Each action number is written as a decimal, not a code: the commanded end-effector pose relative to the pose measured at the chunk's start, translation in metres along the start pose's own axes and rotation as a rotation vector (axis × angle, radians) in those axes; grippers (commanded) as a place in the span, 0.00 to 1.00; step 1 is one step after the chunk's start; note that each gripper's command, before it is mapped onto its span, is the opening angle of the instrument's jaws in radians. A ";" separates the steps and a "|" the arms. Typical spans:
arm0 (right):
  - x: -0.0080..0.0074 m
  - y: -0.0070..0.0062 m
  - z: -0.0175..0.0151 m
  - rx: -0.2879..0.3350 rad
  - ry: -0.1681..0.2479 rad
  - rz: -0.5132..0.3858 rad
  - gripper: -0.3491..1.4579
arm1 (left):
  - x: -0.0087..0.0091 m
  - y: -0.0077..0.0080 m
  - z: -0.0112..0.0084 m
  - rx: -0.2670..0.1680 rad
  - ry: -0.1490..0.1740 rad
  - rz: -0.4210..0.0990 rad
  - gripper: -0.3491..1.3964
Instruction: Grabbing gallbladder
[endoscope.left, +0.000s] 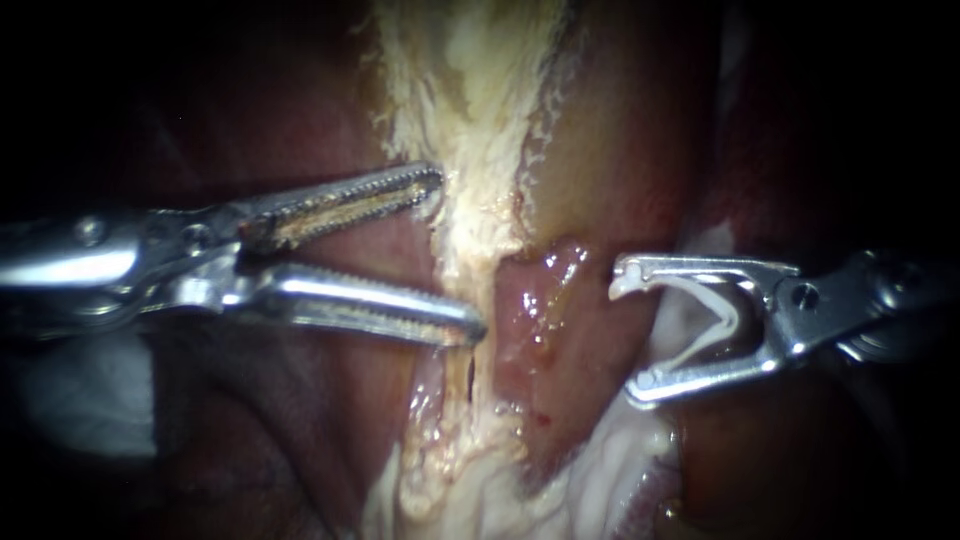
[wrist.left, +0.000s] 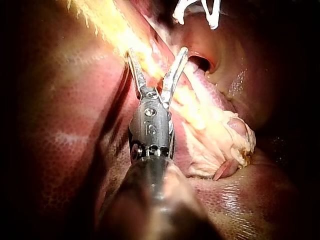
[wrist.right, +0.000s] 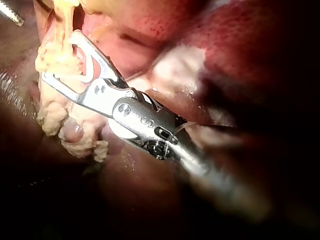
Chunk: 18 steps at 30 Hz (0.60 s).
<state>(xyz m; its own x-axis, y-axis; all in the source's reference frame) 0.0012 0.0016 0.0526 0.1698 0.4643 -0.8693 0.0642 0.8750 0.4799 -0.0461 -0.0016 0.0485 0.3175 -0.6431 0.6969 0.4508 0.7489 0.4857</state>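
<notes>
Left instrument (endoscope.left: 455, 255) spread empty, right instrument (endoscope.left: 628, 333) holding a white clip (endoscope.left: 730, 315), the gallbladder (endoscope.left: 550, 320) — soft, wet, slippery — looked best pinched broadly at mid-frame.

the liver (endoscope.left: 290, 440) is dark red-brown and lies on both sides of the endoscope view. in the left wrist view its surface (wrist.left: 65, 125) has fine red speckles and a wet shine. a ragged strip of pale yellow-white tissue (endoscope.left: 480, 150) runs down the middle and becomes wider and whiter at its lower end. a white clip (endoscope.left: 732, 315) stands open in a v shape, near this strip, with its mouth toward it. at the lower left there is a pale blurred patch (endoscope.left: 85, 400); what it is cannot be told.
</notes>
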 end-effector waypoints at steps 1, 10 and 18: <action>0.0000 0.0000 0.0000 0.000 0.000 0.000 0.52 | 0.0002 0.0002 0.0001 -0.003 0.005 -0.010 0.60; 0.0001 0.0000 0.0000 0.001 0.000 0.000 0.52 | 0.0008 0.0017 0.0008 -0.035 0.024 -0.100 0.53; 0.0002 -0.0001 0.0000 0.001 0.000 0.001 0.52 | 0.0011 0.0031 0.0016 -0.060 0.022 -0.185 0.43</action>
<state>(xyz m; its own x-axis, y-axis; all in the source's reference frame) 0.0011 0.0016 0.0524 0.1696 0.4643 -0.8693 0.0644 0.8749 0.4799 -0.0456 0.0004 0.0518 0.2401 -0.7778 0.5809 0.5559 0.6007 0.5746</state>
